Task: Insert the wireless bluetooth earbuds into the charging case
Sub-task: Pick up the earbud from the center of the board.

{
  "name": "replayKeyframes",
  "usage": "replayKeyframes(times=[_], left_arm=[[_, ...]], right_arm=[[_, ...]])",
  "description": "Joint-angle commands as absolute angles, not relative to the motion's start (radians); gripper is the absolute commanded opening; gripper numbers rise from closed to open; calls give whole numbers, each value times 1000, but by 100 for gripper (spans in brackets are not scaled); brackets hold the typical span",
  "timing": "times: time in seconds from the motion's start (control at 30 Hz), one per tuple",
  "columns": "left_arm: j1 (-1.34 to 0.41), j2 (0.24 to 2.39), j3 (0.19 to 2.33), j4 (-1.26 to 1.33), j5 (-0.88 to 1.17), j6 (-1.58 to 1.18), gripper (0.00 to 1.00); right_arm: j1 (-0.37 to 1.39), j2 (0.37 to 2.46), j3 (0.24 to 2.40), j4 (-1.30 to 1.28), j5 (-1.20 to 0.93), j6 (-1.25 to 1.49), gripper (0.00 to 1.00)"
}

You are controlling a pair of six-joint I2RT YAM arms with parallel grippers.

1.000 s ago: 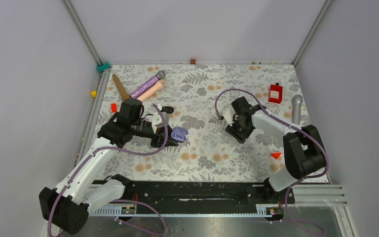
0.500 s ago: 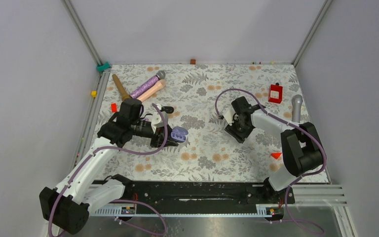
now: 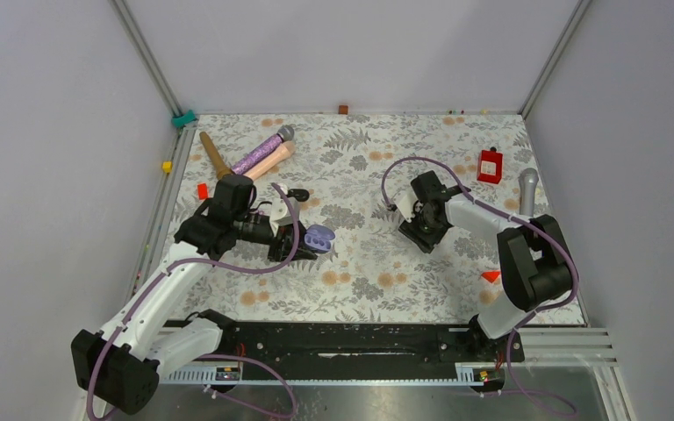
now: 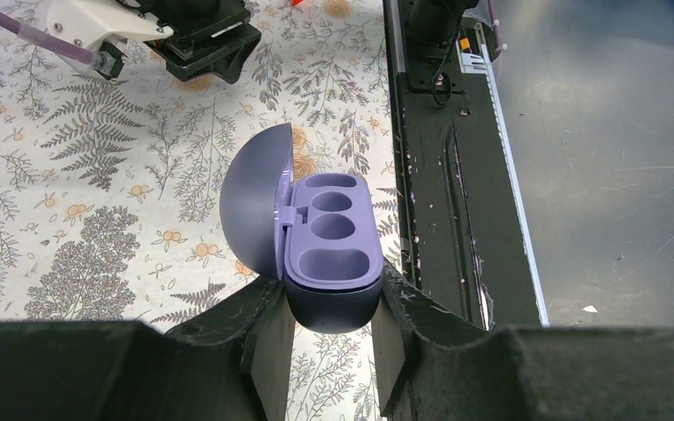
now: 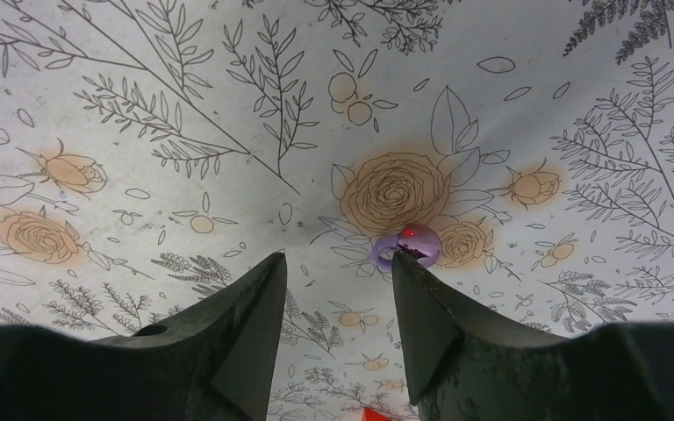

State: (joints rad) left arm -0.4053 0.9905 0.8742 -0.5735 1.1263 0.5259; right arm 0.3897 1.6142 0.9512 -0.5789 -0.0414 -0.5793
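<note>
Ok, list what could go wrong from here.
1. The earbud lies at one side of the open right pincer, not centred in its gap: closing may flick it away instead of gripping it.
2. The left pincer grips the open case only at its near end, so pressing the earbud in could tilt it.

White links [image 3: 154, 294], black joints [image 3: 535, 263], purple cables [image 3: 399, 164]; left gripper [image 4: 332, 316] and right gripper [image 5: 338, 263] black.

**Purple on Florals**

We see a lavender charging case [image 4: 332, 237] between the left gripper's [image 4: 329, 303] black fingers. Just beyond the right gripper [image 5: 338, 263]: a purple earbud [image 5: 406, 245], red-spotted, on white cloth [image 5: 140, 88] printed with grey ferns and orange roses.
</note>
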Motion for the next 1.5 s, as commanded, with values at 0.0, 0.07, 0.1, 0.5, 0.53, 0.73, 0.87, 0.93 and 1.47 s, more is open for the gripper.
replayKeyframes(times=[0.0, 0.07, 0.1, 0.5, 0.53, 0.73, 0.87, 0.93, 1.47], left_arm=[[-400, 993, 868, -534, 1175, 539, 0], [-400, 994, 868, -534, 1175, 540, 0], [-400, 994, 868, -534, 1176, 540, 0], [-399, 1000, 868, -534, 1178, 540, 0], [-399, 1000, 868, -534, 1177, 541, 0], [-399, 1002, 868, -533, 1179, 539, 0], [-399, 1001, 868, -533, 1180, 539, 0], [-399, 1000, 868, -534, 1181, 540, 0], [-399, 1008, 869, -534, 1187, 539, 0]], right_arm=[[380, 1628, 963, -554, -11, -584, 55], [379, 1631, 964, -552, -13, -586, 55], [379, 1633, 965, -552, -12, -585, 55], [373, 1622, 965, -532, 42, -572, 51], [372, 1627, 965, -532, 46, -571, 51], [368, 1647, 968, -523, 84, -568, 47], [368, 1656, 966, -515, 102, -568, 44], [367, 1655, 966, -513, 102, -568, 43], [362, 1636, 959, -568, -38, -614, 19]])
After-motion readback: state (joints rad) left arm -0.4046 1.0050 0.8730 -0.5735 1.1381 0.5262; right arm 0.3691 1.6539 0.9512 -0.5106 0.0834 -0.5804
